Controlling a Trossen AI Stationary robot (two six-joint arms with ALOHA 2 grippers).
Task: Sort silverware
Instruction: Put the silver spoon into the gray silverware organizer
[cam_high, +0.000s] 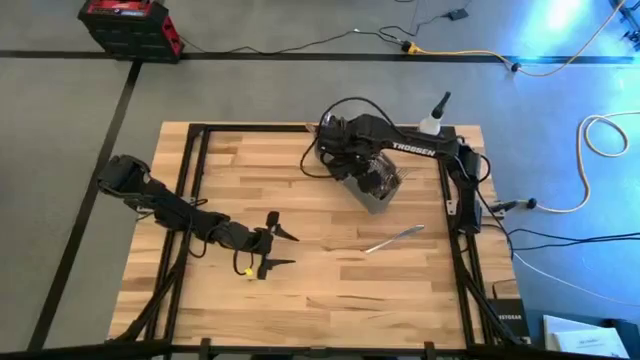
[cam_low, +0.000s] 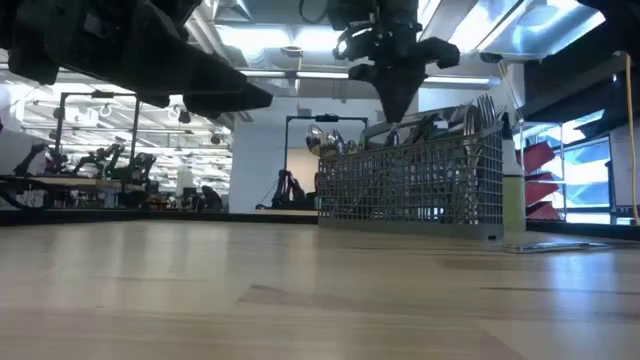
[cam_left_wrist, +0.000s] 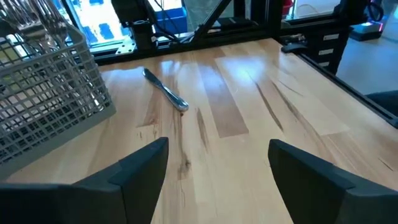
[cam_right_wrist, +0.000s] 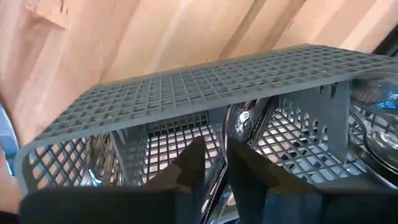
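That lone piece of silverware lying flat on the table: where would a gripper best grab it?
Probably mid-handle, from straight above, fingers straddling its narrow width. The piece of silverware lies flat on the bare table, apart from the basket, so nothing blocks it.

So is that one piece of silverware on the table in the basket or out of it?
Out. The single piece of silverware lies flat on the table, apart from the mesh basket; the left wrist view shows bare wood between them.

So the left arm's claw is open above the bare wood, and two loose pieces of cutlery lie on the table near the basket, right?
Not quite: only one loose piece of cutlery lies on the table, as the high view shows. The rest holds: the left gripper is open above bare wood, and the piece lies near the basket.
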